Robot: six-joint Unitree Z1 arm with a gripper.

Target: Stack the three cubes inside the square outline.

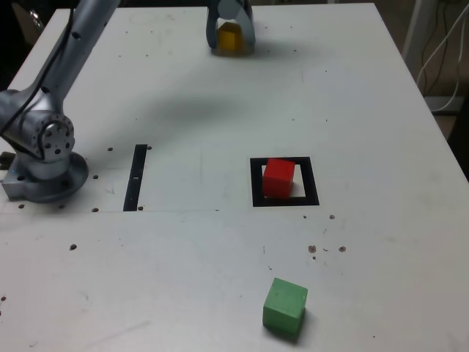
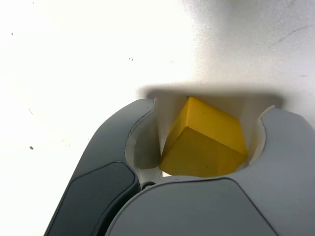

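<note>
Yellow is the colour of the small solid cube (image 1: 229, 38) that sits between the jaws of the grey gripper (image 1: 230, 33), far behind the thick black square outline (image 1: 285, 181) with its pale centre, at the back of the white table (image 1: 366, 110). In the wrist view the yellow cube (image 2: 204, 145) is turned so that one corner edge, not a flat face, points toward the camera. The jaws stand around it, but you cannot tell if they already press it; one side seems to touch and on the other a small gap is possible.

Here is the risk, in my judgement: if the jaws meet corners instead of faces, the cube may twist or slip out when you lift. A cube has no long axis, so only this rotation matters.

The small red cube (image 1: 278, 177) already rests inside the outline, near its front left corner and a little rotated. A tilted yellow cube could land badly on it and push it away. The larger green cube (image 1: 285, 306) waits in front of the outline, well apart.
</note>
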